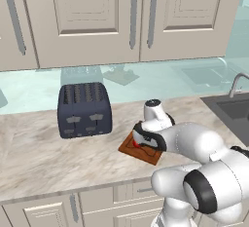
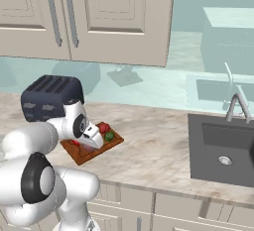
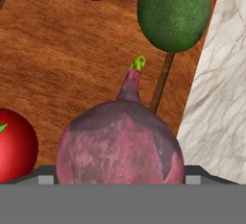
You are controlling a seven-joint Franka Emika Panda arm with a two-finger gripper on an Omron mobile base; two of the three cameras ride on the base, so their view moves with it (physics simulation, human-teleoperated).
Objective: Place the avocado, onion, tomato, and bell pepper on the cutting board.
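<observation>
The left base view looks forward and down from behind the arm's left side, across the counter (image 1: 44, 153) toward the toaster (image 1: 84, 109) and wall cabinets, while the right base view does the same from the right, taking in the sink (image 2: 225, 148) too. Both share the cutting board (image 2: 87, 151) (partly behind the arm). The hand view sits very close above the board, facing its surface and far edge.

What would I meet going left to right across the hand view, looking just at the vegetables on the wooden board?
Glossy bright-red tomato → dull reddish-mauve onion with a small green sprout → dark-green smooth oval avocado, all on the reddish-brown wooden cutting board.
</observation>
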